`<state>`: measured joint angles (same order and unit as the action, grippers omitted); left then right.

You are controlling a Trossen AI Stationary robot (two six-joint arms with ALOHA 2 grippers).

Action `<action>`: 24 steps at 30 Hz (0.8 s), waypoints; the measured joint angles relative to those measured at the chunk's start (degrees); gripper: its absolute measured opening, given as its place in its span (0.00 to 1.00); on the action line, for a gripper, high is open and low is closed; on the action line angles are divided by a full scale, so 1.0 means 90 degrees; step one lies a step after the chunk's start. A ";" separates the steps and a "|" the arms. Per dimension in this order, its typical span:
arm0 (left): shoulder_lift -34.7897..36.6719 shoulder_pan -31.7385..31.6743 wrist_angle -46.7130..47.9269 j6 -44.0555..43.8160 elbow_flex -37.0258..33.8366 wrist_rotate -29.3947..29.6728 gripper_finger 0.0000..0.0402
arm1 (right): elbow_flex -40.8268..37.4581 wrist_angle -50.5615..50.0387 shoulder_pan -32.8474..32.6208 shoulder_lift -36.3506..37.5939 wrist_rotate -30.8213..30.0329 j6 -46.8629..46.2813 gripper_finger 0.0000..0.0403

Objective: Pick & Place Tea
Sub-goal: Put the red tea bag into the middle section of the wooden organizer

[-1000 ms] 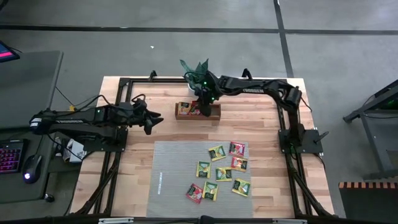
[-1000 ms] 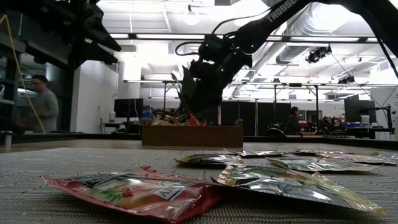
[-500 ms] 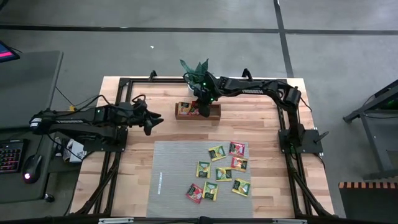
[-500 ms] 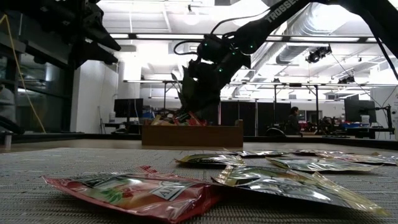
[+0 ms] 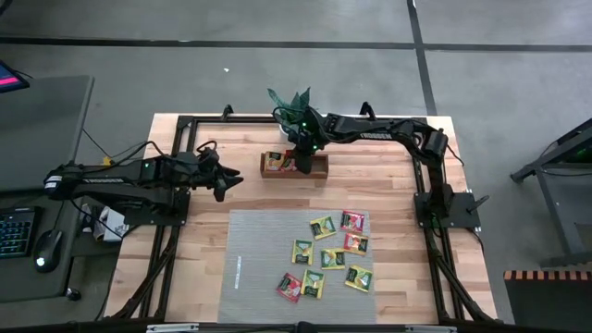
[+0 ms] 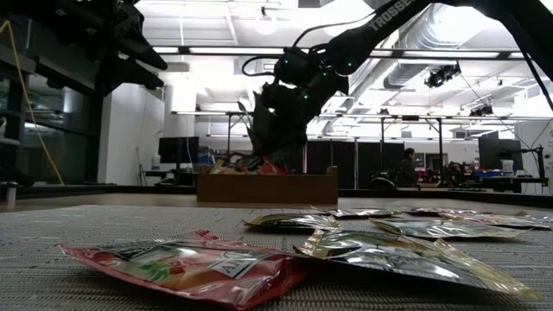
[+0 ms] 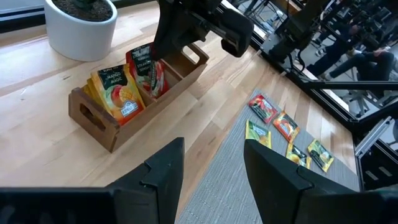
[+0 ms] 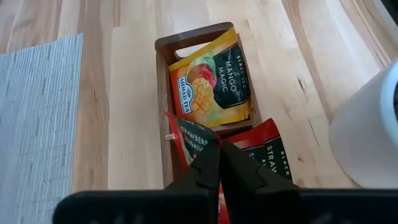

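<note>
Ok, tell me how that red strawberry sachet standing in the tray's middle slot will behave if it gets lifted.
Probably light and floppy: the strawberry sachet is a thin flat packet, leaning in the wooden tray. Its glossy face may slip between the right gripper fingers, shut above it. It would likely bend rather than break.

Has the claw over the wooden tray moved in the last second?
No. The right claw has stayed in place in the low view, but it has closed.

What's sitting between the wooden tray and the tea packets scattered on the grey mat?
Nothing: in the high view only bare tabletop and the mat's empty edge separate the wooden tray from the scattered tea packets.
</note>
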<state>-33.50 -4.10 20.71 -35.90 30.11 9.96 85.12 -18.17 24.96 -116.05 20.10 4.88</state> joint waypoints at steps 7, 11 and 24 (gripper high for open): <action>-0.0002 0.0000 0.0000 0.0000 0.0002 0.0002 0.41 | 0.0000 0.0000 0.0001 0.0011 -0.0006 -0.0268 0.01; -0.0002 0.0000 -0.0002 0.0000 0.0005 0.0002 0.41 | -0.0002 0.0003 0.0001 0.0076 -0.0033 -0.0511 0.00; -0.0002 0.0002 -0.0006 0.0034 0.0006 0.0007 0.41 | -0.0018 0.0100 -0.0203 0.0493 -0.0708 -0.1010 0.00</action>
<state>-33.52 -4.08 20.65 -35.59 30.16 10.02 84.96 -17.28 23.14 -111.61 13.72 -4.22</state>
